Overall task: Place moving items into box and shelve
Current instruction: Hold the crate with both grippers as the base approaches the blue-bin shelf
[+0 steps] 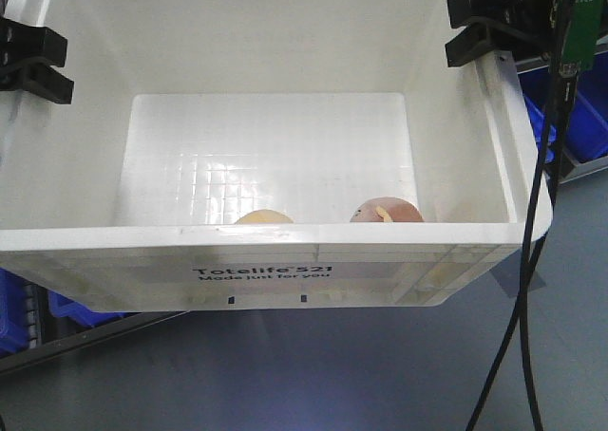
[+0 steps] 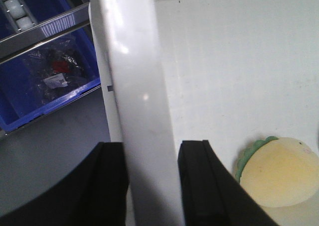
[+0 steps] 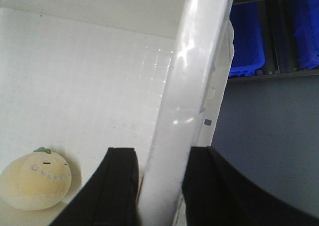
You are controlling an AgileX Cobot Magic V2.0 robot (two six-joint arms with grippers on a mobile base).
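Both grippers clamped on opposite side rims of the box.
Left gripper: black fingers straddle the rim, one outside and one inside, closed against the wall between them. Right gripper: the same hold, mirrored (wrist views show both fingers against the rim). Both tilt steeply down, slanting inward toward each other.

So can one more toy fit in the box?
The box is bare from its back wall to the cream toy and reddish toy. Crowded along the front wall; left gripper and right gripper clamp the sides.
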